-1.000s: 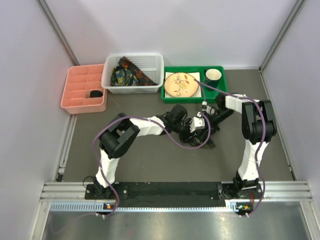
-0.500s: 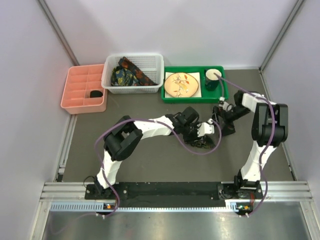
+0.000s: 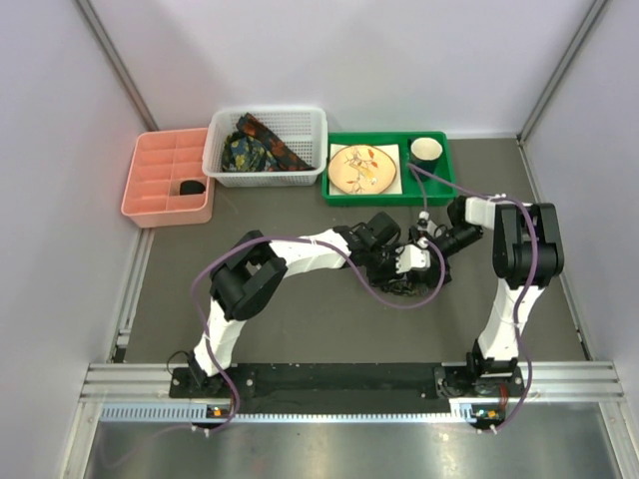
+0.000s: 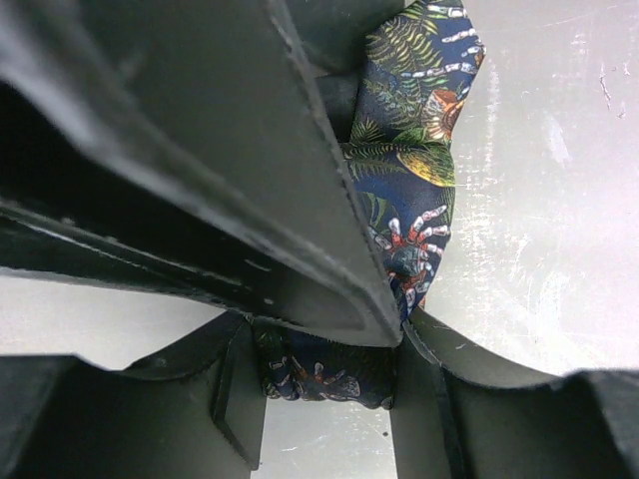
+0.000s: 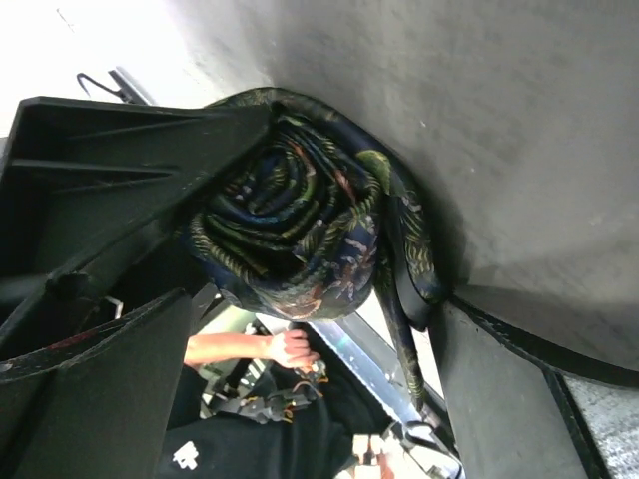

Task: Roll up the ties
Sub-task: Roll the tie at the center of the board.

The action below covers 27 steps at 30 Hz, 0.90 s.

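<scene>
A dark printed tie (image 5: 290, 225), wound into a roll, lies on the grey table (image 3: 300, 319) at mid-right; from above it shows as a dark lump (image 3: 401, 283). My left gripper (image 3: 407, 261) is shut on the tie (image 4: 414, 200), with printed fabric spanning the gap between its fingers (image 4: 424, 399). My right gripper (image 3: 433, 247) stands just right of the roll, wide open. In the right wrist view the roll sits ahead of its spread fingers (image 5: 519, 379), and a loose tail of fabric hangs along the right one. More ties (image 3: 255, 148) lie heaped in the white basket (image 3: 318, 130).
A pink divided tray (image 3: 150, 195) at the back left holds one small dark roll (image 3: 192, 187). A green tray (image 3: 439, 188) behind the grippers carries a patterned plate (image 3: 361, 168) and a cup (image 3: 426, 150). Purple cables loop off both arms.
My right gripper has gone from shut to wide open. It swung off to the right and came back beside the roll. The left gripper turned slightly and kept its hold.
</scene>
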Each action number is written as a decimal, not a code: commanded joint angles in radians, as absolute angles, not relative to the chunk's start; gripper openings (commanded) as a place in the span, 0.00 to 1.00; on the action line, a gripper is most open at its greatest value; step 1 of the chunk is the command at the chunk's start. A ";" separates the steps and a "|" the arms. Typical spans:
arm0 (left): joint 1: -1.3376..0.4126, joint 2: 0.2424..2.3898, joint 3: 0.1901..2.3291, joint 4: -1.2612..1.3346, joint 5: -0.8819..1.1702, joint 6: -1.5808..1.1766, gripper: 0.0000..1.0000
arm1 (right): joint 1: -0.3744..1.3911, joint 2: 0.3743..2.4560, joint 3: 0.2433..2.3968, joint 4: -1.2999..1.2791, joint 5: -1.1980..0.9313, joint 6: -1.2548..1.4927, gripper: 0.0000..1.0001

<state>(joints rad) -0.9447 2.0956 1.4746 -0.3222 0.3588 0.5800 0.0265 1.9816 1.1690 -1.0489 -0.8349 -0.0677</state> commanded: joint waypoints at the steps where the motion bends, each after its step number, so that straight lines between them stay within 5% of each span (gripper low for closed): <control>1: -0.948 2.181 1.433 -0.434 0.282 0.615 0.04 | 0.028 1.974 1.146 -0.873 -0.865 -0.118 0.97; 7: -0.948 2.175 1.422 -0.426 0.291 0.612 0.04 | 0.028 1.911 1.135 -0.847 -0.888 -0.115 0.82; 14: -0.948 2.175 1.422 -0.422 0.298 0.609 0.04 | 0.032 1.916 1.124 -0.776 -0.879 -0.049 0.46; 16: -0.948 2.174 1.420 -0.423 0.298 0.606 0.04 | 0.038 1.927 1.132 -0.782 -0.877 -0.057 0.45; 19: -0.946 2.172 1.420 -0.417 0.302 0.597 0.08 | 0.041 1.925 1.126 -0.767 -0.884 -0.054 0.25; 21: -0.945 2.172 1.422 -0.416 0.301 0.588 0.18 | 0.043 1.933 1.138 -0.788 -0.900 -0.063 0.02; 27: -0.908 2.105 1.391 -0.327 0.331 0.522 0.69 | 0.043 1.907 1.131 -0.813 -0.884 -0.094 0.00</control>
